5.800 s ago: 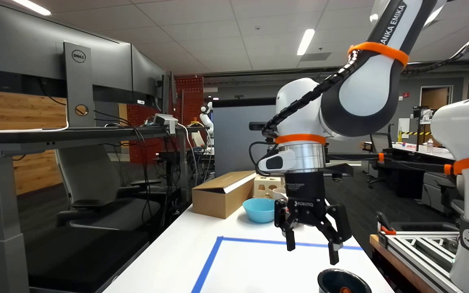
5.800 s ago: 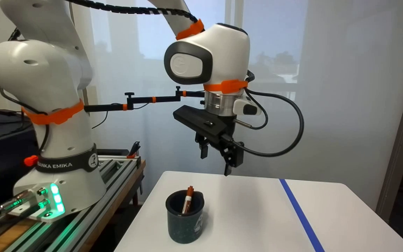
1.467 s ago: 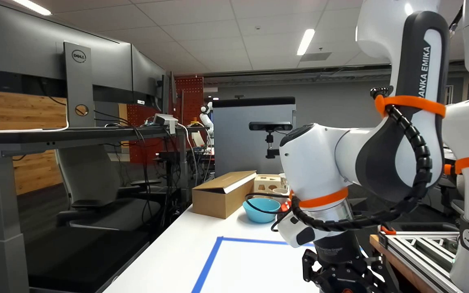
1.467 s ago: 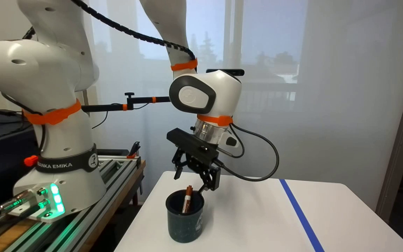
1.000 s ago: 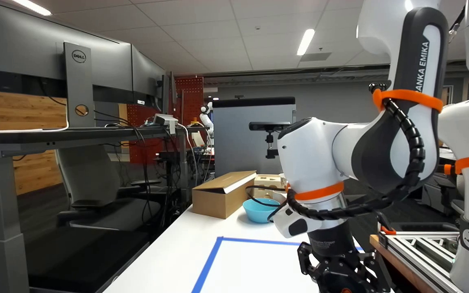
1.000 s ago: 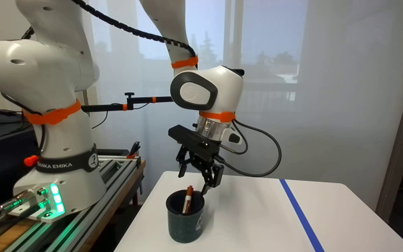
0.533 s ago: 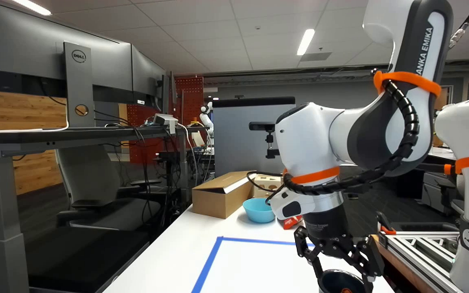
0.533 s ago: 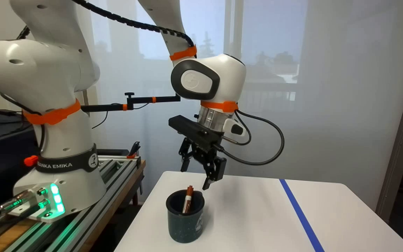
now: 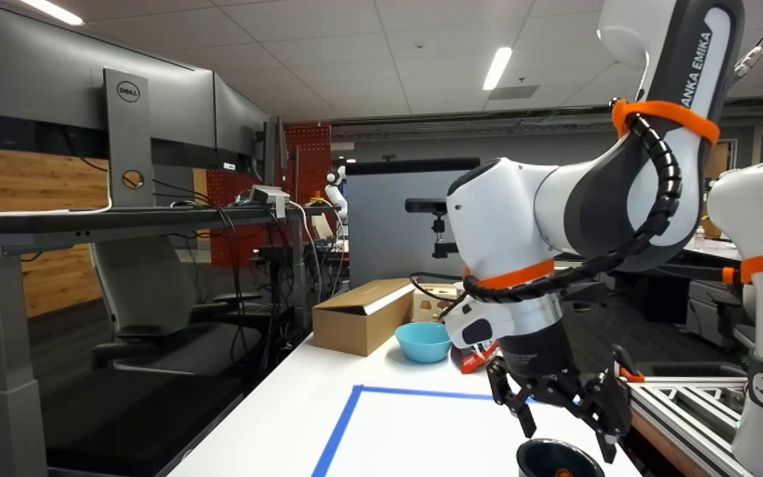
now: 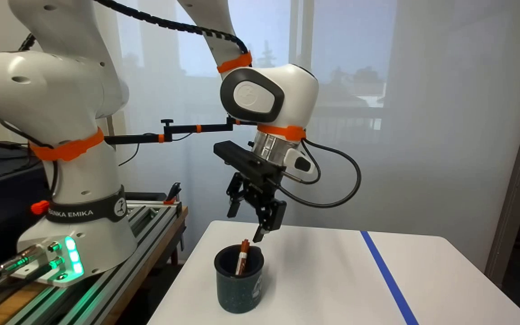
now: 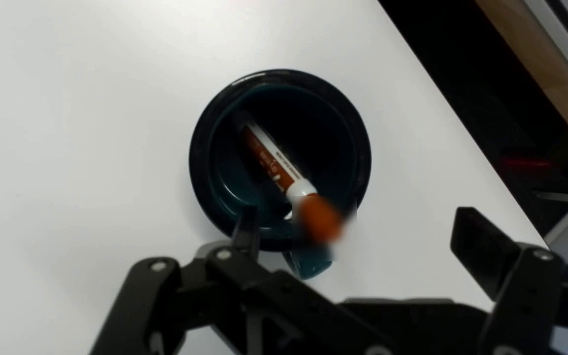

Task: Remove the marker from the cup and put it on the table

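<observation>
The marker (image 10: pixel 242 258), with a brown-orange cap and a white and brown label, leans inside the dark green-black cup (image 10: pixel 238 293), cap sticking above the rim. The cup stands upright on the white table (image 10: pixel 341 275). In the wrist view the marker (image 11: pixel 274 158) lies diagonally in the cup (image 11: pixel 199 162), its blurred cap towards the gripper (image 11: pixel 357 222). My gripper is open, empty and tilted, above the cup in both exterior views (image 9: pixel 568 442) (image 10: pixel 244 225). Its fingers touch neither marker nor cup. In an exterior view only the cup's upper part (image 9: pixel 557 442) shows.
Blue tape (image 9: pixel 421 392) outlines a rectangle on the table. A light blue bowl (image 9: pixel 423 342), a cardboard box (image 9: pixel 361 321) and a red packet (image 9: pixel 475 358) stand at the far end. A metal rail frame (image 10: pixel 147 253) runs along the table's robot side.
The gripper came down and tilted towards the cup after the oldest frames, then rose over the last second and a half. It shifted slightly in the last half second. Marker and cup stayed put.
</observation>
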Controlling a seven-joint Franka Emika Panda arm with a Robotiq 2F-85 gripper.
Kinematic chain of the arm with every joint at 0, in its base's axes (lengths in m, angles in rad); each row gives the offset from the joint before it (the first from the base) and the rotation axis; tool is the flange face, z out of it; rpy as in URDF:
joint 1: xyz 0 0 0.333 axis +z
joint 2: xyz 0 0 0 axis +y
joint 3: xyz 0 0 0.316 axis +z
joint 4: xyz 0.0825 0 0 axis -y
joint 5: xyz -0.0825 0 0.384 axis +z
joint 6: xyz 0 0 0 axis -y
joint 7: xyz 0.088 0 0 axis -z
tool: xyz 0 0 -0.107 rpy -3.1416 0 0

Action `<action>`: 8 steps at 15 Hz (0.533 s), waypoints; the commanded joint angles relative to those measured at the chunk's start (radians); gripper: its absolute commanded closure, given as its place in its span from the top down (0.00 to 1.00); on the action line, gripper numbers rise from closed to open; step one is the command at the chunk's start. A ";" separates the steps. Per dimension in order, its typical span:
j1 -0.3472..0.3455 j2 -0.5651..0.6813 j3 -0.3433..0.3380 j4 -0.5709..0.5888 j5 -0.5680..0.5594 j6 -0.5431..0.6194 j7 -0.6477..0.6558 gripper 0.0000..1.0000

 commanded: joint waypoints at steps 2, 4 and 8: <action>-0.011 0.007 -0.015 0.001 -0.055 -0.014 0.036 1.00; -0.011 0.027 -0.017 0.001 -0.067 -0.003 0.038 1.00; -0.005 0.063 -0.008 0.001 -0.055 0.014 0.032 1.00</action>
